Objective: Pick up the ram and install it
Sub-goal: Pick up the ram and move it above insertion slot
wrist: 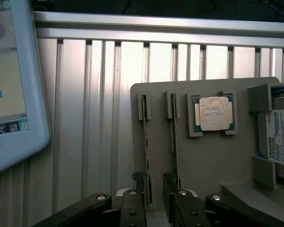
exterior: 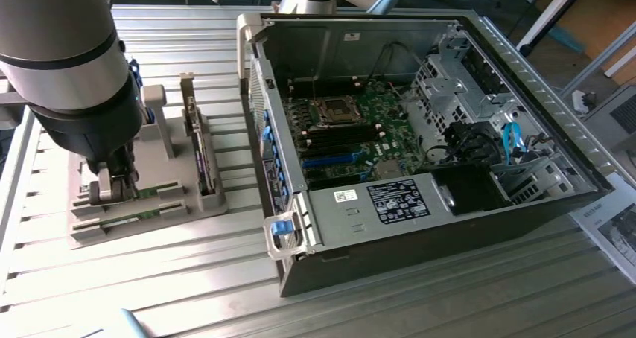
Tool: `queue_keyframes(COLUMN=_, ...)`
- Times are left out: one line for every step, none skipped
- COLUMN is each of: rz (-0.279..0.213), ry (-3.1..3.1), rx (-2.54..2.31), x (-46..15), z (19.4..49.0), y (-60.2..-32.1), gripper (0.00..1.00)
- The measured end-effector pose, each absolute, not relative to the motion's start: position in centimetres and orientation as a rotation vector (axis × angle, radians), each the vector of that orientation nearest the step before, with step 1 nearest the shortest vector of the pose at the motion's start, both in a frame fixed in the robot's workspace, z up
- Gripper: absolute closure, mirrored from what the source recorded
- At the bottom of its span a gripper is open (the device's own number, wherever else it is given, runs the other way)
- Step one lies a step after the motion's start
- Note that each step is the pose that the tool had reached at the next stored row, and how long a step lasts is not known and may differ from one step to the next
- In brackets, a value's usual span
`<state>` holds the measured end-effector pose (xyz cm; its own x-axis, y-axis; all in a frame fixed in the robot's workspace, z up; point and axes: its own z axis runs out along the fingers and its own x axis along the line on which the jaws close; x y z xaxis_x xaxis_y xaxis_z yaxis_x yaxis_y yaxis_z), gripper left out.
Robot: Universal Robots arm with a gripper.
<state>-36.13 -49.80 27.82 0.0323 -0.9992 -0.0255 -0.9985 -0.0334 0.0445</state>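
In the exterior view, your end effector (exterior: pixel 107 189) is low over the grey holder (exterior: pixel 211 201) on the ribbed desk (exterior: pixel 149 278). This is at the exterior view's left of the open computer case (exterior: pixel 418 129). An upright dark card (exterior: pixel 199 158) stands in the holder just beside it.

In the wrist view, you see two slim sticks on edge in neighbouring slots. The ram (wrist: pixel 146 137) runs in between the fingers (wrist: pixel 132 210), which are part open and grip nothing. The second stick (wrist: pixel 173 132) lines up with the other finger. A silver processor chip (wrist: pixel 215 113) sits beside the sticks.
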Motion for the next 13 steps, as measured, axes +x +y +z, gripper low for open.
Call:
queue_keyframes(rz=-0.077, ry=-2.174, rx=2.247, x=-36.1, z=27.7, y=-49.8, gripper=0.70)
queue_keyframes(rz=-0.077, ry=-2.174, rx=2.247, x=-36.1, z=27.6, y=-49.8, gripper=0.70)
queue_keyframes(rz=-0.077, ry=-2.174, rx=2.247, x=-36.1, z=27.5, y=-49.9, gripper=0.70)
queue_keyframes(rz=-0.077, ry=-2.174, rx=2.247, x=-36.1, z=27.4, y=-49.9, gripper=0.70)
queue_keyframes(rz=-0.077, ry=-2.174, rx=2.247, x=-36.1, z=27.3, y=-49.9, gripper=0.70)
queue_keyframes(rz=-0.077, ry=-2.174, rx=2.247, x=-36.1, z=27.2, y=-49.9, gripper=0.70)
queue_keyframes(rz=-0.077, ry=-2.174, rx=2.247, x=-36.1, z=27.1, y=-49.9, gripper=0.70)
queue_keyframes(rz=-0.077, ry=-2.174, rx=2.247, x=-36.1, z=26.9, y=-49.9, gripper=0.70)
queue_keyframes(rz=-0.077, ry=-2.174, rx=2.247, x=-36.1, z=26.8, y=-49.9, gripper=0.70)
queue_keyframes(rz=-0.077, ry=-2.174, rx=2.247, x=-36.1, z=26.7, y=-49.9, gripper=0.70)
queue_keyframes(rz=-0.077, ry=-2.174, rx=2.247, x=-36.1, z=26.6, y=-49.9, gripper=0.70)
queue_keyframes(rz=-0.077, ry=-2.174, rx=2.247, x=-36.1, z=26.5, y=-49.9, gripper=0.70)
queue_keyframes(rz=-0.077, ry=-2.174, rx=2.247, x=-36.1, z=26.3, y=-50.0, gripper=0.70)
